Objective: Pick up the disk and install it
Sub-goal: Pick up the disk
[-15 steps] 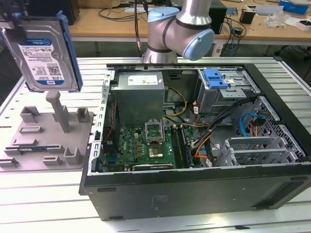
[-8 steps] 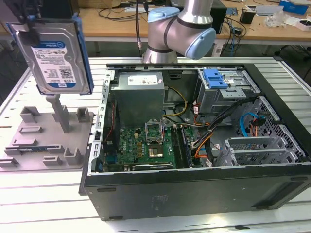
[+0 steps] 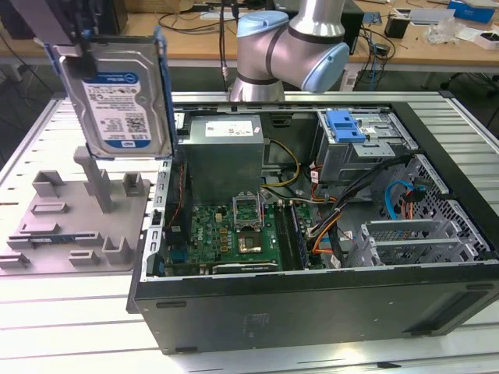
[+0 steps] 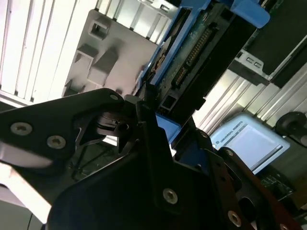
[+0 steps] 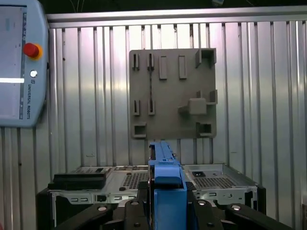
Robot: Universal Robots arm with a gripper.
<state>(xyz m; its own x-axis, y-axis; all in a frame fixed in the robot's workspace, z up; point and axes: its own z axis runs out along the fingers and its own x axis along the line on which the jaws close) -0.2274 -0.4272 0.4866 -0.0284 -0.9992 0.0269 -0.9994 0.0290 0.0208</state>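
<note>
The disk (image 3: 117, 93), a silver drive with a white-and-blue label in a bright blue carrier rail, hangs upright in the air at the exterior view's left, above the grey fixture (image 3: 74, 222). My gripper (image 3: 76, 35) is shut on its top edge. In the second wrist view the black fingers (image 4: 144, 120) clamp the disk (image 4: 192, 62), whose connector edge faces the camera. The first wrist view looks down the disk's blue rail (image 5: 165, 177) from between the jaws, with the fixture (image 5: 172, 93) far below it.
An open computer case (image 3: 312, 226) fills the exterior view's middle and right, with a motherboard, a power supply and a metal drive cage topped by a blue bracket (image 3: 347, 125). The arm's base (image 3: 292, 51) stands behind it. A teach pendant (image 5: 19, 62) lies on the slatted table.
</note>
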